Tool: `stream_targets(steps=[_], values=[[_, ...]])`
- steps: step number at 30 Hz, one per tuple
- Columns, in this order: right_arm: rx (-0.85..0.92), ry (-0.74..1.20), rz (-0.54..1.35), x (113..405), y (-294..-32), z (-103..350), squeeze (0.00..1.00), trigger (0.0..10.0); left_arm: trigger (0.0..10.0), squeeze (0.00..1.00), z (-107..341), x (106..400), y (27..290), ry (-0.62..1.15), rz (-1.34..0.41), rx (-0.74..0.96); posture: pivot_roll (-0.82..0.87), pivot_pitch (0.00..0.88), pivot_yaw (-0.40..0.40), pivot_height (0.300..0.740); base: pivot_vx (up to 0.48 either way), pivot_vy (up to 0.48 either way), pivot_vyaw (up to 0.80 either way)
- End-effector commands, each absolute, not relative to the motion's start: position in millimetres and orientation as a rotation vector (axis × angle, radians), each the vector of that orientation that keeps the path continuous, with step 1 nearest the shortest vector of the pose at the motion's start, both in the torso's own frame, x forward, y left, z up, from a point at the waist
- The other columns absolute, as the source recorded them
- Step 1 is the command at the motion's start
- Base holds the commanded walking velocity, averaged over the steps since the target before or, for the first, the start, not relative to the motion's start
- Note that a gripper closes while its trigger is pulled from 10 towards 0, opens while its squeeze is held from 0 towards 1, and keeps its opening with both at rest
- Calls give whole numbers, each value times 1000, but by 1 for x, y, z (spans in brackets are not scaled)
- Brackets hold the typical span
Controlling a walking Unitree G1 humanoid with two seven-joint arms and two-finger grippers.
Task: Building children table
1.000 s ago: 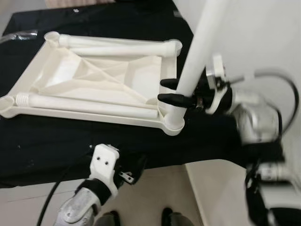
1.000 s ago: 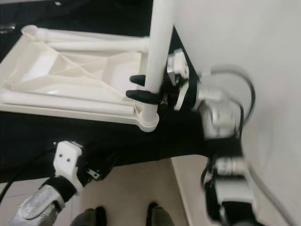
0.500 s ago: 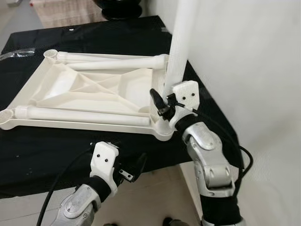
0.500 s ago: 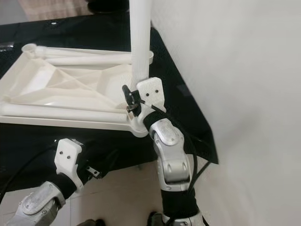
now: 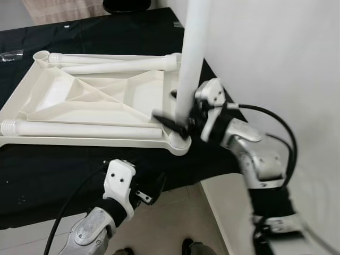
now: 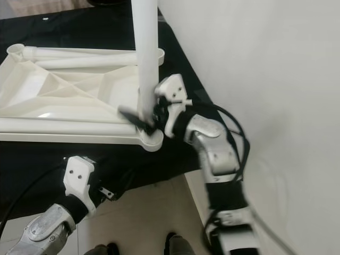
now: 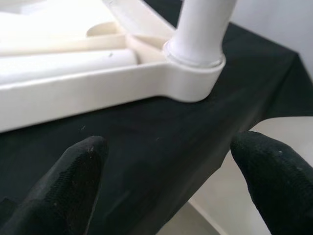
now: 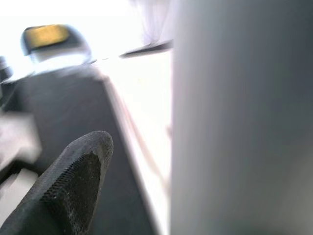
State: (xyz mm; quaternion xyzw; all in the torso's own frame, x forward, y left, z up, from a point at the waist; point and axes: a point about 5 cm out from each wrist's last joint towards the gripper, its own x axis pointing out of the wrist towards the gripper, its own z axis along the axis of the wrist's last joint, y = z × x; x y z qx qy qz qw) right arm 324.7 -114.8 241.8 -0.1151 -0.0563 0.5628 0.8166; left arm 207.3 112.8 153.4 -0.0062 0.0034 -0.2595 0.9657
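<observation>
R tool (image 5: 178, 118) open around upright leg (image 5: 190, 58), tabletop (image 5: 95, 98) inverted

- The upturned tabletop (image 5: 95, 98) is cream-white plastic, with plain ribs of the same colour.
- The upright leg (image 5: 190, 58) is white, as are the two legs lying along the tabletop's edges (image 5: 85, 129).
- The surface (image 5: 48, 164) is covered in plain black cloth.
- The right gripper (image 5: 178, 119) has black fingers (image 5: 164, 121), a white wrist housing and a silver arm with a black cable.
- The left gripper (image 7: 171, 171) has black, finely textured fingers (image 7: 73, 181); its wrist block is white.
- The floor (image 5: 175, 212) is pale beige, the wall (image 5: 276, 64) white.
</observation>
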Motion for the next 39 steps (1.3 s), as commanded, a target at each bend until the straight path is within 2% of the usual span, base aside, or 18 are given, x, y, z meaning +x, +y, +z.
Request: stream_targets(steps=[1,3,7,14,15,26,33,34,35,36,37,38,39], values=[[-257,-127,1295,323,-112,244,0,10000,10000,0,153,205,112,7,-522,-10,75,243,-40,740,0,0,0],[-252,-119,1314,325,-115,246,0,10000,10000,0,153,204,112,8,-523,-9,75,243,-40,740,0,0,0],[-237,-114,1401,350,-128,269,0,10000,10000,0,153,202,113,15,-527,-9,96,253,-36,740,0,0,0],[-231,-95,1433,361,-141,278,0,10000,10000,0,153,199,114,19,-524,-4,109,260,-37,740,0,0,0],[-222,-81,1468,361,-143,281,0,0,10000,0,153,198,114,20,-523,-3,114,265,-35,740,0,0,0],[-190,-74,1503,362,-154,285,0,0,10000,0,153,197,114,24,-523,-4,101,266,-33,740,0,0,0],[-184,-108,1431,355,-165,269,0,0,10000,0,153,198,112,23,-523,-10,83,263,-39,740,0,0,0],[-95,-74,1274,335,-151,242,0,0,10000,0,152,199,112,20,-524,-14,58,256,-61,740,0,0,0],[-95,-74,1274,335,-151,242,0,0,10000,0,152,199,112,20,-524,-14,58,256,-61,740,0,0,0],[-42,-25,1115,323,-137,222,0,0,10000,0,152,199,112,19,-523,-14,57,255,-61,740,0,0,0],[25,39,863,317,-125,202,0,0,10000,0,152,200,114,17,-520,-12,47,255,-61,740,0,0,0],[40,88,510,312,-125,186,0,0,10000,0,152,201,115,16,-517,-9,43,255,-59,740,0,0,0],[63,140,281,295,-124,171,0,0,10000,0,152,202,117,15,-515,-7,39,257,-47,740,0,0,0]])
